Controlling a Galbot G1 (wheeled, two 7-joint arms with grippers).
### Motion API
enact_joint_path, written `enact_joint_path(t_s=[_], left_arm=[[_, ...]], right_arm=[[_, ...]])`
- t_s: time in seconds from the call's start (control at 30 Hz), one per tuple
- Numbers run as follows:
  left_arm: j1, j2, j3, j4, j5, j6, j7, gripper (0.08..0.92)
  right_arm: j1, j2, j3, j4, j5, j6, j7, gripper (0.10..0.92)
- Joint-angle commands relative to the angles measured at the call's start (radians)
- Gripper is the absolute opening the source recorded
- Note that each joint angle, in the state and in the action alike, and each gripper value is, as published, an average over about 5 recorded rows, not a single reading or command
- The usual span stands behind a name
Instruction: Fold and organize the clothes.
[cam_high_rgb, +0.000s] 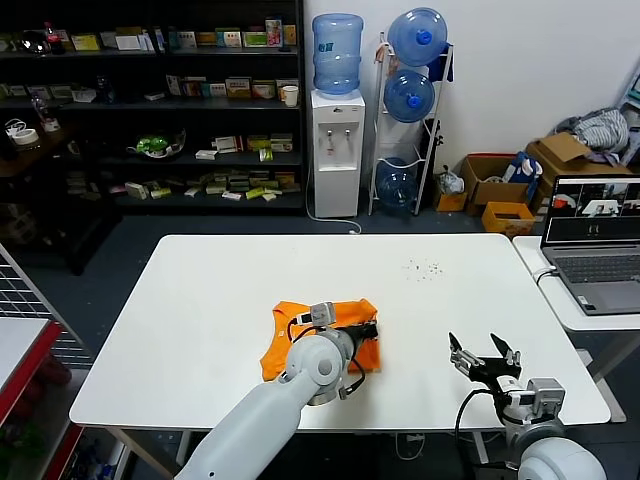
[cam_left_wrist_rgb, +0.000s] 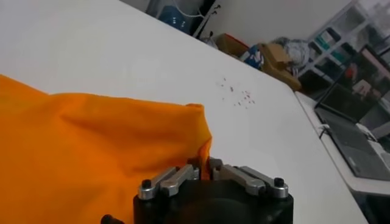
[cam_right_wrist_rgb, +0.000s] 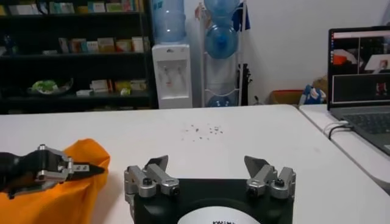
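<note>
Orange T-shirt (cam_high_rgb: 322, 340) edge in left claw (cam_high_rgb: 372, 329), on table (cam_high_rgb: 200, 300).

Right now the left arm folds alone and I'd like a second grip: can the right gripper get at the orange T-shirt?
Probably yes. The right gripper hovers open over bare table, apart from the orange T-shirt, with nothing between them. The left gripper is shut on the shirt's right edge, so aim elsewhere.

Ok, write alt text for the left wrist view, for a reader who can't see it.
The left gripper is shut on the corner of a bright orange thin-fabric T-shirt, which lies rumpled on a white table. Small dark specks dot the tabletop beyond, and an open grey laptop sits on a neighbouring surface.
</note>
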Motion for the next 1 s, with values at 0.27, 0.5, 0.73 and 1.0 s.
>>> enact_joint_path(t_s=[0.27,0.5,0.73,1.0], left_arm=[[0.468,0.262,-0.276,-0.413,0.523,-0.33,0.486,0.436],[0.862,0.284,-0.637,-0.43,0.842,-0.662,0.635,0.644],[1.012,0.19,-0.836,-0.422,0.852,-0.825,0.712,0.813],[1.021,0.128,-0.851,-0.427,0.843,-0.839,0.735,0.823]], right_arm=[[0.027,0.006,0.0,-0.106,-0.108,0.248,-0.235,0.823],[0.007,0.083,0.082,-0.189,-0.147,0.357,-0.302,0.823],[-0.035,0.173,0.197,-0.216,-0.212,0.436,-0.357,0.823],[-0.08,0.228,0.228,-0.198,-0.283,0.514,-0.375,0.823]])
